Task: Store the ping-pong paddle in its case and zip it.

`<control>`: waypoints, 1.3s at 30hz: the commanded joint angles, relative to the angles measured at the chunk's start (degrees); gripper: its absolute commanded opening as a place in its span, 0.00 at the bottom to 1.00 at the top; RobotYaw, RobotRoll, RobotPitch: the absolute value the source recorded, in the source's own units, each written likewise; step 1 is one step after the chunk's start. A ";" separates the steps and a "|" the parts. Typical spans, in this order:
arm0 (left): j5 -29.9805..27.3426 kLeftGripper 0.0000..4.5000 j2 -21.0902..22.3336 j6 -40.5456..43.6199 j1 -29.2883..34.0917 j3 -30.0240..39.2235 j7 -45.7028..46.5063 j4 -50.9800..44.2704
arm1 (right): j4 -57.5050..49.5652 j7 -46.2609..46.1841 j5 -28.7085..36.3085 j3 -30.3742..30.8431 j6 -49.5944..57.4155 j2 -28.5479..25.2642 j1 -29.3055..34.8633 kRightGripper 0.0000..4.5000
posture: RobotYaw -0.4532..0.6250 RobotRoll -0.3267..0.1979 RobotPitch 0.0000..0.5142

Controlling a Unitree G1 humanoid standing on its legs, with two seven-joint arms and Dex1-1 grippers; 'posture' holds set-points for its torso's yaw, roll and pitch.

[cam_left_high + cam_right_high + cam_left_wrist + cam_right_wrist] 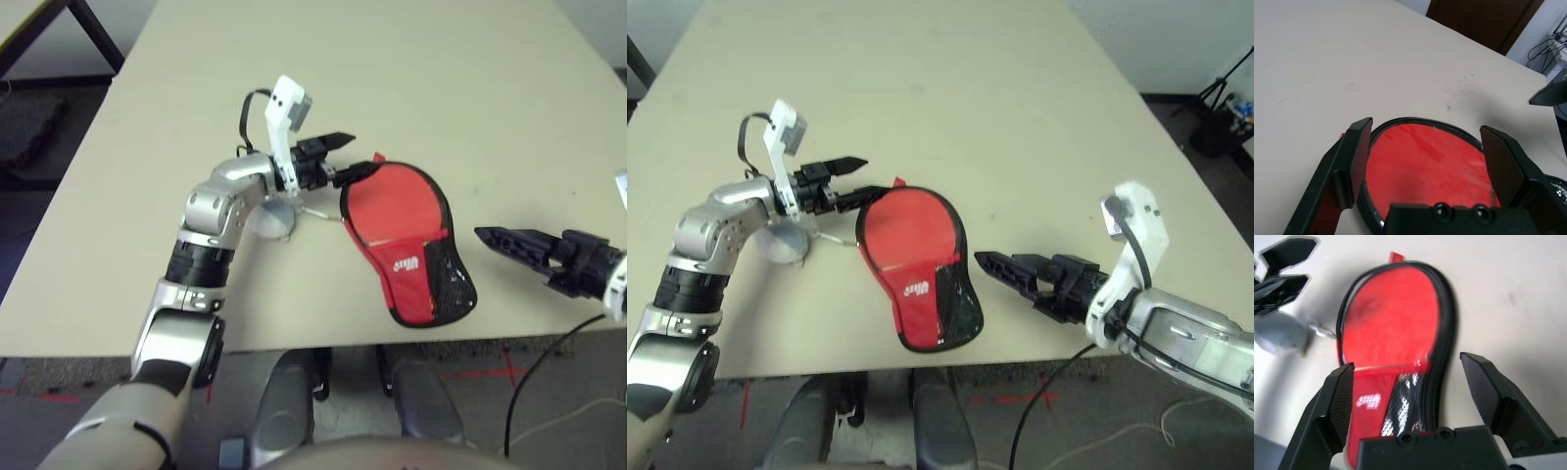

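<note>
On your left, the left gripper (345, 157) hangs just over the table (470, 88) with its two black fingers spread wide and nothing between them. Its tips sit right at the round end of the case (407, 240), close to a small red tab at the case's edge; you cannot tell from the head views whether a fingertip touches the fabric. In the left wrist view the fingers (1352, 161) stand apart on either side of the case's round red face, with its black edging curving between them.

Just below that gripper, on the tabletop, you have a pale grey rounded pouch (274, 217), with a thin light cord or stick running from it toward the case.

In the middle lies the case, flat on the table, its round end toward the left gripper and its narrow end toward the table's near edge. Its black zipper edging runs all round the outline, and it reads as shut along what you can see. The narrow end carries a small white logo beside a dark mesh pocket (958, 304). The ping-pong paddle is not to be seen outside the case; whether it sits inside you cannot tell from these views.

On your right, the right gripper (994, 262) is off the table surface, pointing toward the case's narrow end but clear of it. Its fingers (1334, 404) are wide apart and hold nothing.
</note>
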 commanded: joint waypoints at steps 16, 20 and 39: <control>1.83 1.00 0.89 -1.10 -1.06 -0.34 -0.84 2.00 | 2.58 29.90 -44.38 21.59 13.90 12.75 -19.59 0.99 | 0.29 0.62 0.45; 1.94 1.00 0.77 -1.45 -1.21 -0.47 -0.95 2.47 | 2.89 35.03 -53.17 24.71 12.79 14.38 -20.41 0.99 | 0.29 0.62 0.45; 8.61 1.00 23.88 -0.50 -9.16 -5.04 -19.96 6.88 | 15.44 50.79 -81.21 33.15 6.51 23.35 -21.88 0.99 | 0.35 0.62 0.44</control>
